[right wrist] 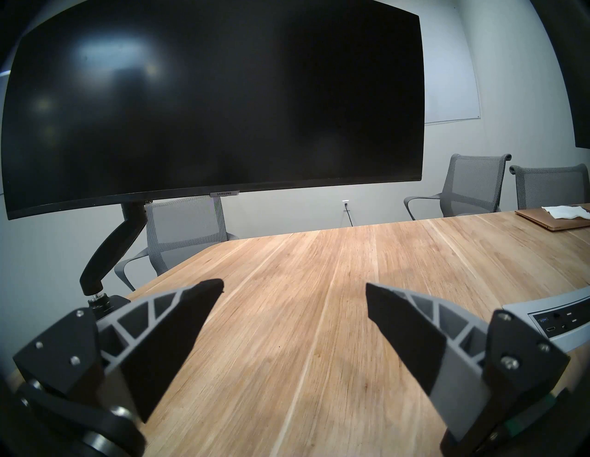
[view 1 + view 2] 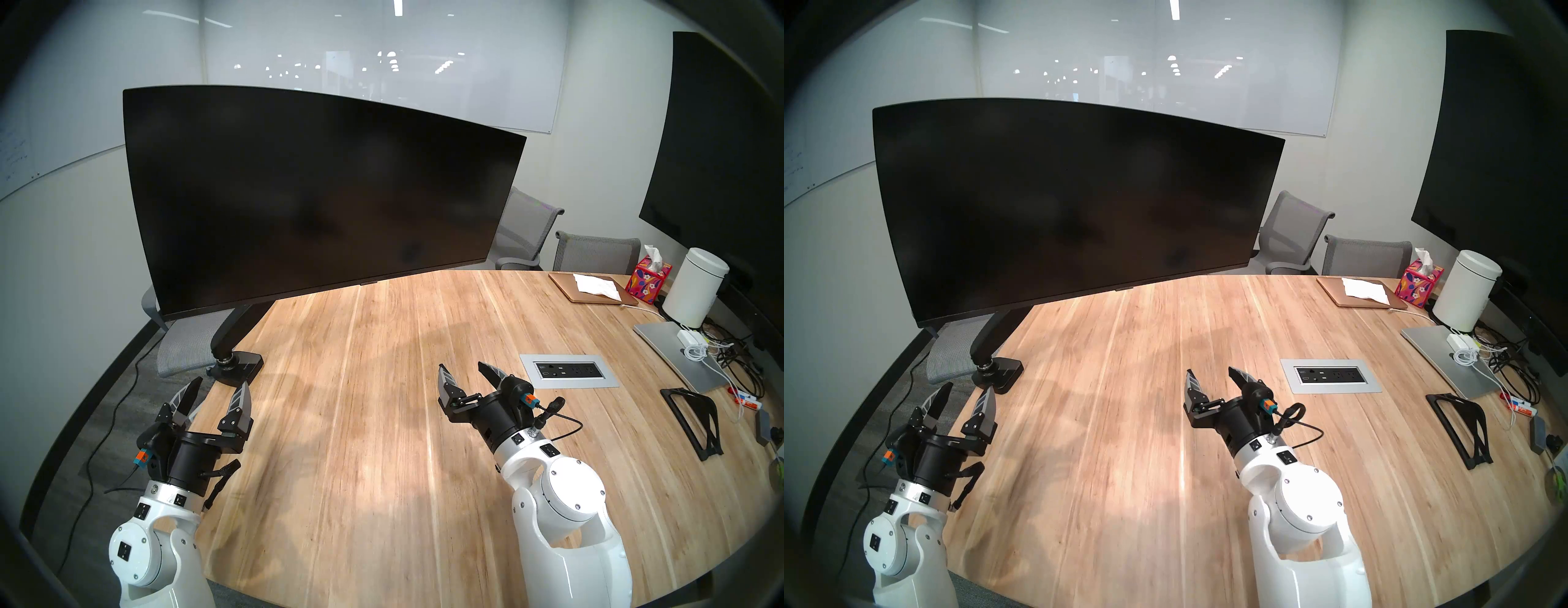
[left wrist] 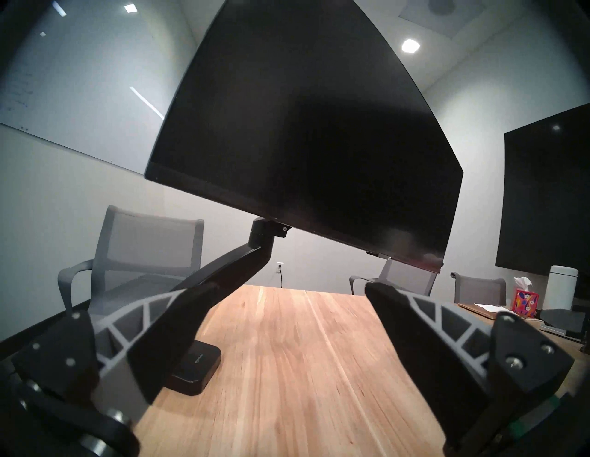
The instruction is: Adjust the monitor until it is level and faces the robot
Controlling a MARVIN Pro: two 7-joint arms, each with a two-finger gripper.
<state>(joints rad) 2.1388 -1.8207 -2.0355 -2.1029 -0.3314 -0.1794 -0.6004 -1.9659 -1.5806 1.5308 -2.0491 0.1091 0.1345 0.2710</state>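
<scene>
At the lower left of the head view, the left grey-black two-finger gripper (image 2: 216,397) on its glossy white arm hangs with its jaws spread wide and nothing between them. It hovers over the near left edge of the light wooden plank table (image 2: 382,424), close to the black clamp base (image 2: 239,365) of the monitor mount without touching it. At the lower centre-right, the right grey-black gripper (image 2: 464,375) is likewise parted wide and empty, above the bare tabletop and just left of the grey recessed power outlet panel (image 2: 568,370).

Farther back, in the upper left and centre of the frame, the very wide, slightly curved black monitor (image 2: 322,199) stands on a black articulated arm (image 2: 242,322) rising from that base. It is angled: its left end sits nearer, its right end farther back, and the screen is turned somewhat toward the right. Neither gripper touches it.

Beyond it, grey mesh office chairs (image 2: 594,252) stand at the far table edge. At the right edge, a white cylindrical canister (image 2: 693,288) stands beside a pink floral tissue box (image 2: 647,280), below a large black flat wall screen (image 2: 721,148).
</scene>
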